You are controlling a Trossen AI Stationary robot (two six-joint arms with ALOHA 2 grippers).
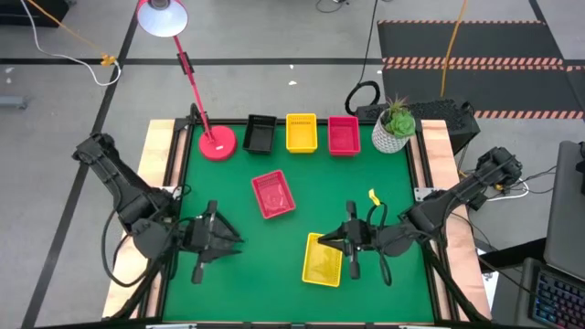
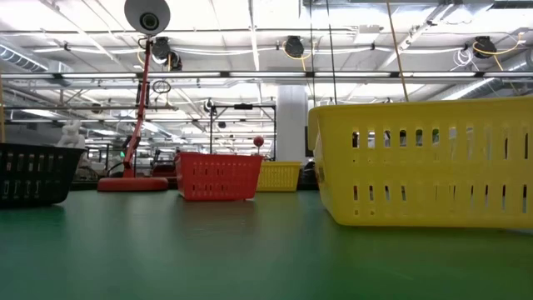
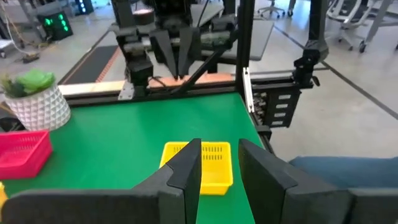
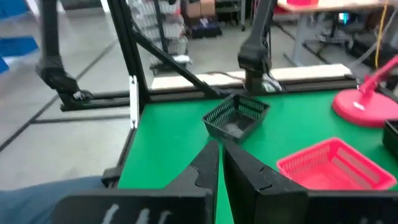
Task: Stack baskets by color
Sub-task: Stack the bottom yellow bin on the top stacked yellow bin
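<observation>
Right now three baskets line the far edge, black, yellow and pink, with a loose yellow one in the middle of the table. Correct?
Not quite. The loose basket in the middle is pink, as the high view shows. The far row is black, yellow and pink, as you said.

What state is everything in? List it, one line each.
Left gripper: open, empty.
Right gripper: shut, empty.
Near yellow basket: upright, beside the right gripper.
Middle red basket: upright, skewed.
Left black basket: upright, skewed.
Back black basket: upright, in row.
Back yellow basket: upright, in row.
Back red basket: upright, in row.
</observation>
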